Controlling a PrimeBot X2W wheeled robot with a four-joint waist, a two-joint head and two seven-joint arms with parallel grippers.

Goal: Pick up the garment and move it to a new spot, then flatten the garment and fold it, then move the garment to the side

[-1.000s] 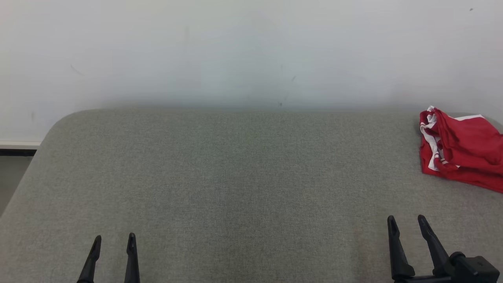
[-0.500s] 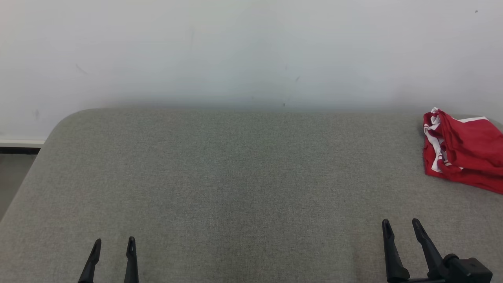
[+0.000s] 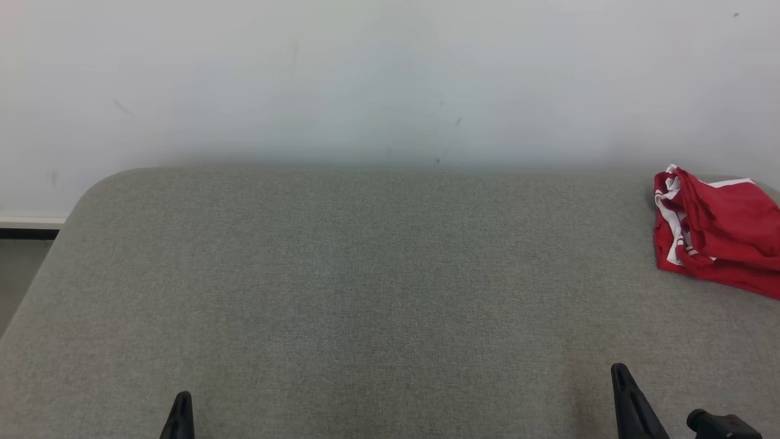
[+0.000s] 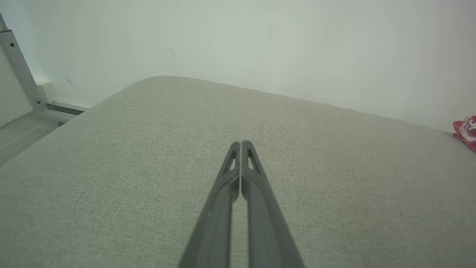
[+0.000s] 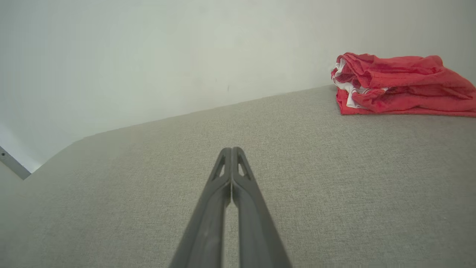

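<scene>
i see the crumpled red garment with white trim [image 3: 722,235] lying in a bunched heap at the far right corner of the grey woven-fabric worktop [image 3: 365,274]. it sits close to the back edge, under the plain white wall [image 3: 365,79], and its right part is cut off by the side of the head view. my left gripper [image 4: 241,143] has its two long dark fingers pressed together tip to tip, over the near left part of the worktop. my right gripper [image 5: 231,149] is pinched together the same way over the near right edge, well apart from the garment, which lies ahead of it and off to its right. a grey metal post [image 4: 18,67] stands beyond the worktop's far left corner.
</scene>
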